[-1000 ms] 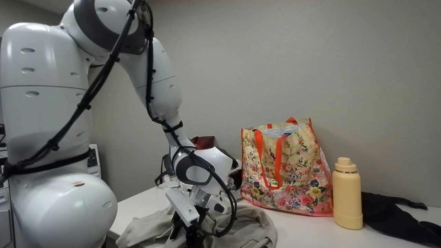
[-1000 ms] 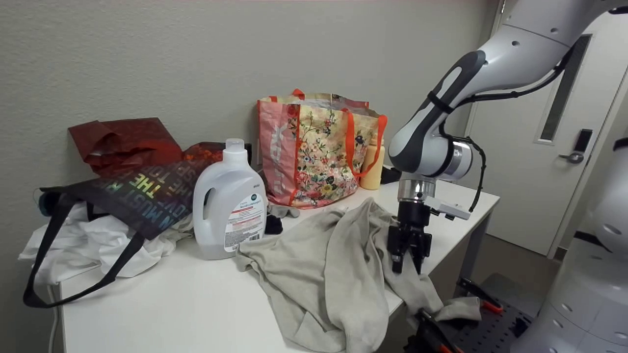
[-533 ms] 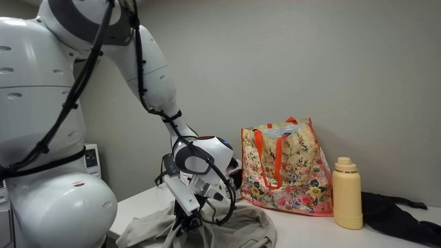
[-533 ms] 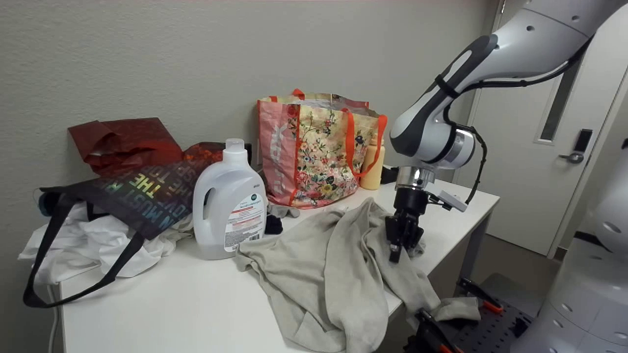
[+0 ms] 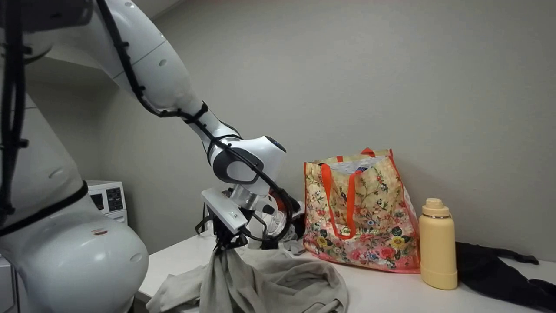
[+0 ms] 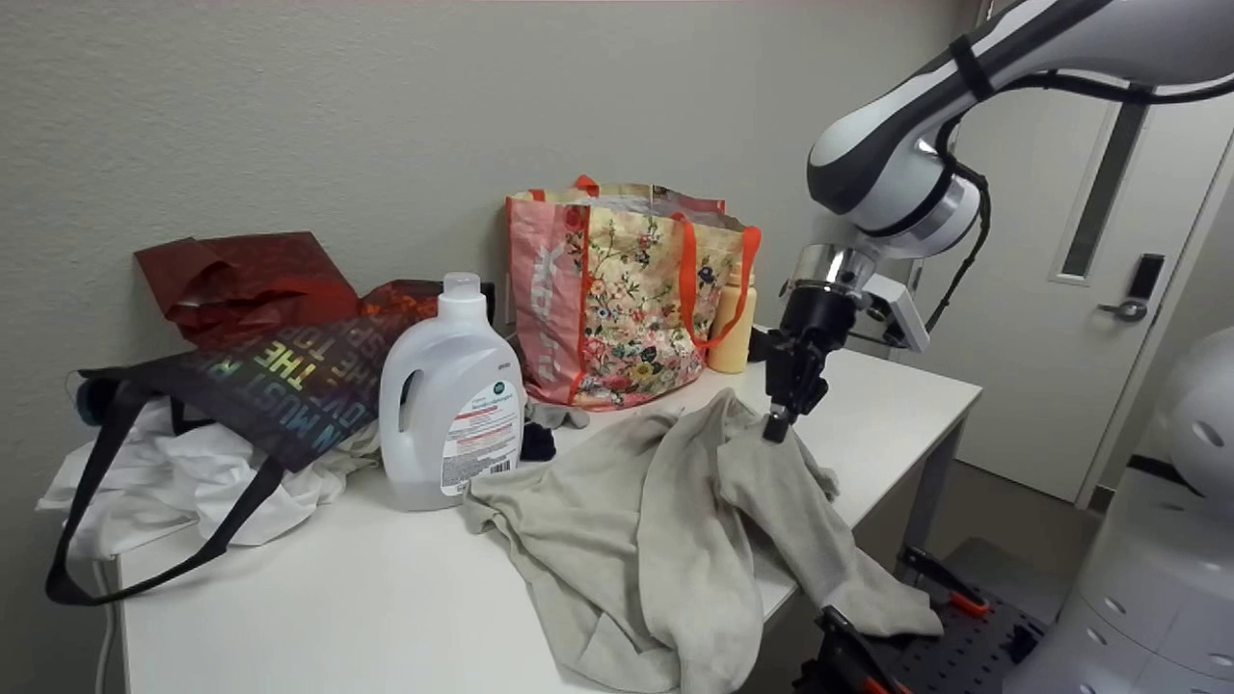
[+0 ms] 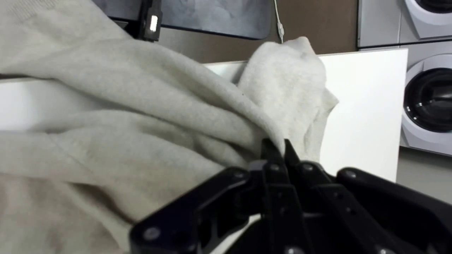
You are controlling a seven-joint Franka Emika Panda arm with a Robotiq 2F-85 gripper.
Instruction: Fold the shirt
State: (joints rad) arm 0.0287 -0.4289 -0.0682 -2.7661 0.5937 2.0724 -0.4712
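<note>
Arm (image 6: 901,183) slanted down over table (image 6: 337,598); fingers (image 7: 279,187) tilted, clamped on tented fold of shirt (image 6: 675,540).

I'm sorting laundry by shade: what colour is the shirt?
The shirt is plain grey-beige, best seen in an exterior view.

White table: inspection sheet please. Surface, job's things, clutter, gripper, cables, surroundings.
Surface: white table, partly covered.
Job's things: shirt, rumpled, not folded; part extends past the table edge.
Clutter: floral bag, detergent jug, yellow bottle, black cloth, printed bag lying on white cloth.
Gripper: shut on a raised fold of the shirt.
Cables: black cable strapped along the arm, looping out near the gripper; white cord beyond the table edge in the wrist view.
Surroundings: door with lever handle; round-doored machines.
</note>
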